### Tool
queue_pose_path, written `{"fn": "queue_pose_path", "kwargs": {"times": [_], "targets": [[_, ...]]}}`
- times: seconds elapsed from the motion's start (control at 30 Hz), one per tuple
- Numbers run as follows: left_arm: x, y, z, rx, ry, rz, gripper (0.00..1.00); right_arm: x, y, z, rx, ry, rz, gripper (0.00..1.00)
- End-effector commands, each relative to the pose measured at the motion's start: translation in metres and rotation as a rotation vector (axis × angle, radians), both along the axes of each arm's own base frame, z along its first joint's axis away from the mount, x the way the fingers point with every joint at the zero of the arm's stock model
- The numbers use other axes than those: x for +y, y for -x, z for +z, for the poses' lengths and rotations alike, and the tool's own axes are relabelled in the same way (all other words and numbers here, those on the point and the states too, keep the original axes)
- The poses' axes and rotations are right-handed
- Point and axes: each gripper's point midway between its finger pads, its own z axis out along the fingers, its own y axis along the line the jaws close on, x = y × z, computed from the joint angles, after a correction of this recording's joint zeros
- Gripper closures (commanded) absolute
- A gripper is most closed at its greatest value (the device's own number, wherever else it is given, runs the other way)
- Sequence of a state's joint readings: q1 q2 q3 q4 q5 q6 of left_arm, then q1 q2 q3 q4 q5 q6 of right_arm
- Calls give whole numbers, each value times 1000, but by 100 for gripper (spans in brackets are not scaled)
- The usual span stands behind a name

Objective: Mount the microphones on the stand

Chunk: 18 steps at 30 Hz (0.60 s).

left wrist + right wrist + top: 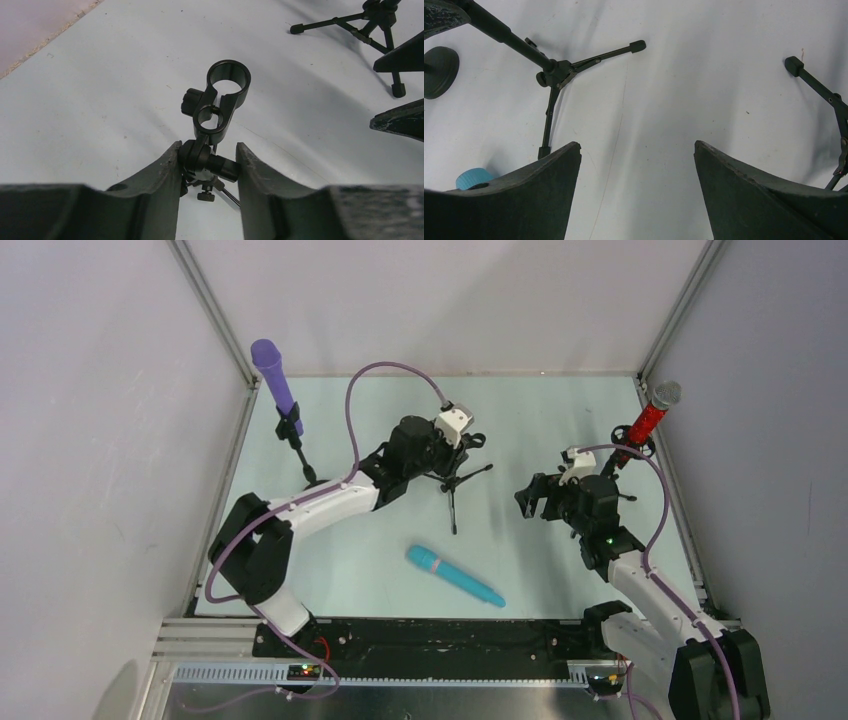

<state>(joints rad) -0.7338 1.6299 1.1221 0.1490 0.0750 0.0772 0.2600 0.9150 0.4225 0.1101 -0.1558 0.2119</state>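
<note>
— Pale table [540,420]: teal microphone [455,576] lies flat near the front; purple microphone [275,375] and red microphone [650,418] stand raised at the back corners.
— Left gripper [208,162] seems clamped on the tripod stand [222,95] below its clip; right gripper [636,150] gapes wide.

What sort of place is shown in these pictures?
Probably a robot test cell in a lab: plain white panels on aluminium framing enclose a pale table, and the left arm and right arm are bolted at its near edge.
</note>
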Motion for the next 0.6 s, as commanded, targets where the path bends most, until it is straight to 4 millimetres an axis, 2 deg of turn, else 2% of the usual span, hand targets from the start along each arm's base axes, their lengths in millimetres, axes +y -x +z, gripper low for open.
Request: {"fn": "queue_pose_path", "kwargs": {"times": [0.0,0.03,0.07,0.13,0.37,0.57], "targets": [[1,-1,37,-87,66,17,49,3,-3,12,-50,-11,8,12],[4,-3,38,-94,62,26,43,4,-3,13,-53,-10,9,12],[5,-4,39,-99,59,35,23,4,-3,13,-54,-9,10,12],[8,-7,41,-106,59,57,3,5,-3,14,-57,-9,13,12],[19,-14,63,-151,77,129,0,7,-2,15,-69,-2,22,12],[43,-15,90,-216,118,230,0,10,-1,16,-70,20,34,12]]}}
